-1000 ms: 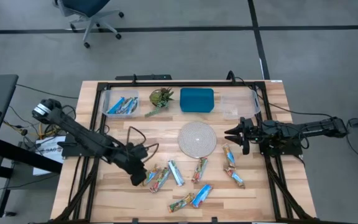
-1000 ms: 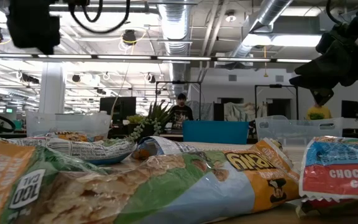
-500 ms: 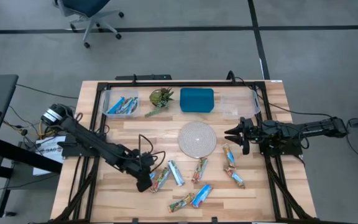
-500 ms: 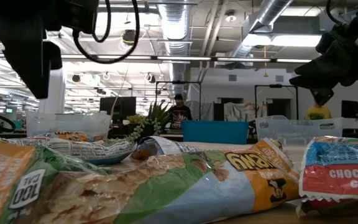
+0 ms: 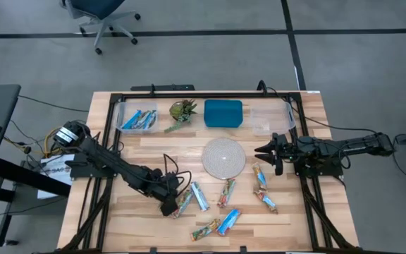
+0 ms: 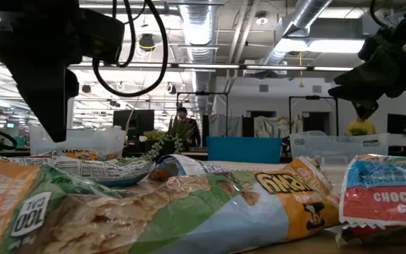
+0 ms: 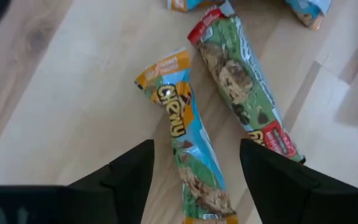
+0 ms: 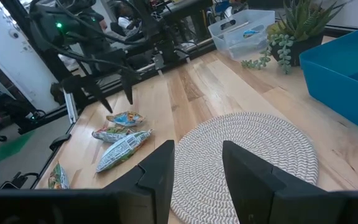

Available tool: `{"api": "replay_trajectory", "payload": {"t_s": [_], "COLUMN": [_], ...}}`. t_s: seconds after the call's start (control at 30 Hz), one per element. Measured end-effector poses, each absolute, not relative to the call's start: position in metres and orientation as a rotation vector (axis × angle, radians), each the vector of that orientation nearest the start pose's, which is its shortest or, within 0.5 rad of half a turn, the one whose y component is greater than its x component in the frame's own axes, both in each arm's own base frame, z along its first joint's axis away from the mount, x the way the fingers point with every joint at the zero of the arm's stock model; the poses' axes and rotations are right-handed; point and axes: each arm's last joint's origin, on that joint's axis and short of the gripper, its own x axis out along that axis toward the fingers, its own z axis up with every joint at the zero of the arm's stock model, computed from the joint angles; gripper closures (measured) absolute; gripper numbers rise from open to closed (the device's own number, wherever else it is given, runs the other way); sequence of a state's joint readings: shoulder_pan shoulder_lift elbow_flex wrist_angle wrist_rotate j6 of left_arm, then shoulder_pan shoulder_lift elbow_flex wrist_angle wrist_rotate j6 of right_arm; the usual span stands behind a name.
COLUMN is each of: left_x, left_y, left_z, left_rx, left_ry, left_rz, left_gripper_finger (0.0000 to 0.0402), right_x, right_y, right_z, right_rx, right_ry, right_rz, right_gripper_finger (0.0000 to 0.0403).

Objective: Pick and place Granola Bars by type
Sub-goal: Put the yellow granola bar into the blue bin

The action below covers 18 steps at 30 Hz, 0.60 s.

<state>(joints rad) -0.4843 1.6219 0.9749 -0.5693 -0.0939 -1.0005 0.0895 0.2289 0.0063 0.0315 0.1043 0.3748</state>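
**Operator:** Which bar are you going for, and how does it sit to your jaws?

**Robot:** My left gripper [image 5: 173, 204] hangs low over the near-left end of the scatter of Granola Bars [image 5: 220, 201] on the worktop [image 5: 139, 159]. Its jaws stand wide apart and hold nothing. In the left wrist view the orange-and-green bar [image 7: 188, 143] lies straight ahead in the gap between my two fingers [image 7: 126, 180]. Its long axis runs nearly along my line of approach, slightly slanted, so the jaws span its narrow width. That is the relation I judge the coming grasp to depend on.

**Operator:** Anything crowding it?

**Robot:** A green-and-red bar [image 7: 244, 81] lies just beside it, angled away, with the two close at the far ends. One finger would have to come down in the strip of wood between them.

**Operator:** And the other arm?

**Robot:** My right gripper [image 5: 268, 150] waits past the round woven mat [image 5: 223, 157], well apart from this bar, with its jaws partly open and empty. The left arm is plainly nearer.

**Operator:** Where would the bar go?

**Robot:** Some blue bars already lie in the clear bin [image 5: 137, 118] at the far left. Which bin suits this type I can't tell.
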Motion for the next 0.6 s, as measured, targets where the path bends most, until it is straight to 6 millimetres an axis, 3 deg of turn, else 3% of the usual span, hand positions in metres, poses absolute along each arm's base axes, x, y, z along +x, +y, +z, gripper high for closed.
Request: {"api": "replay_trajectory", "payload": {"t_s": [0.6], "left_x": [0.277], "left_y": [-0.141], "left_z": [0.143], "left_rx": [-0.528], "left_ry": [1.311], "left_rz": [0.243], "left_gripper_finger": [0.019], "right_x": [0.11], "right_y": [0.007], "right_z": [0.149], "right_rx": [0.355], "right_ry": [0.185], "right_rz": [-0.05], "right_gripper_finger": [0.0275]}}
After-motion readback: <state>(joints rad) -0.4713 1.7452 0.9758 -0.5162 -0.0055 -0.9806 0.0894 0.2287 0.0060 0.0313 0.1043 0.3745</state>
